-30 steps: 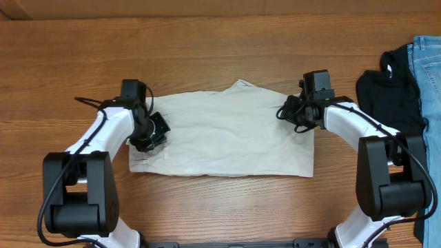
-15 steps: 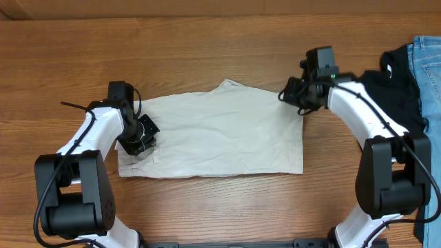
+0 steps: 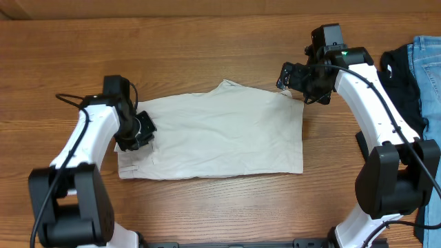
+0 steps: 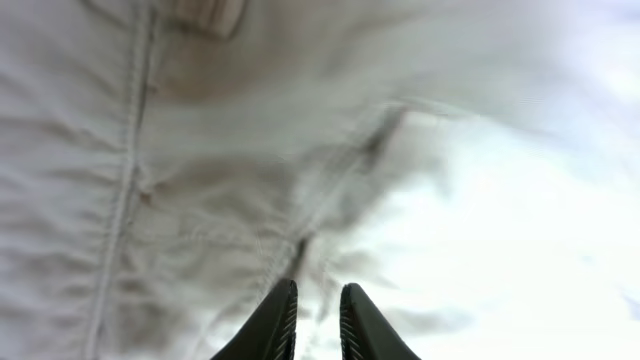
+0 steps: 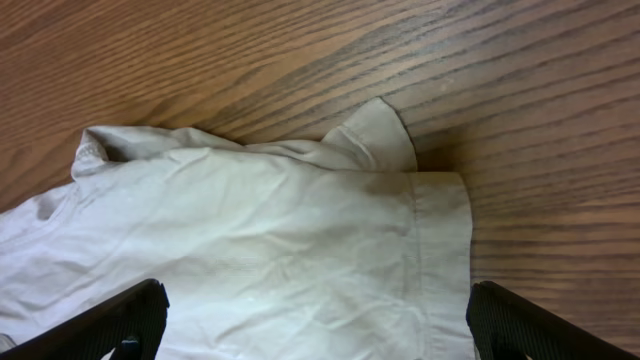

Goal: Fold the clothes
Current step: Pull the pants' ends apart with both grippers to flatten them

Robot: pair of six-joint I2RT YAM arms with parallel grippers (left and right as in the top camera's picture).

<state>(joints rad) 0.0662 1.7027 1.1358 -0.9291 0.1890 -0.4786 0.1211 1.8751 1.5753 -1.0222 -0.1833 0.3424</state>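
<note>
We see the shorts spread flat mid-table, a pale cream, roughly rectangular shape with soft creases, a small peak at the top edge and a stitched seam showing up close. At their left edge the left gripper has its fingers drawn nearly together just above the fabric. Over the upper right corner the right gripper hangs with fingers spread wide, holding nothing. A black garment and jeans lie far right.
</note>
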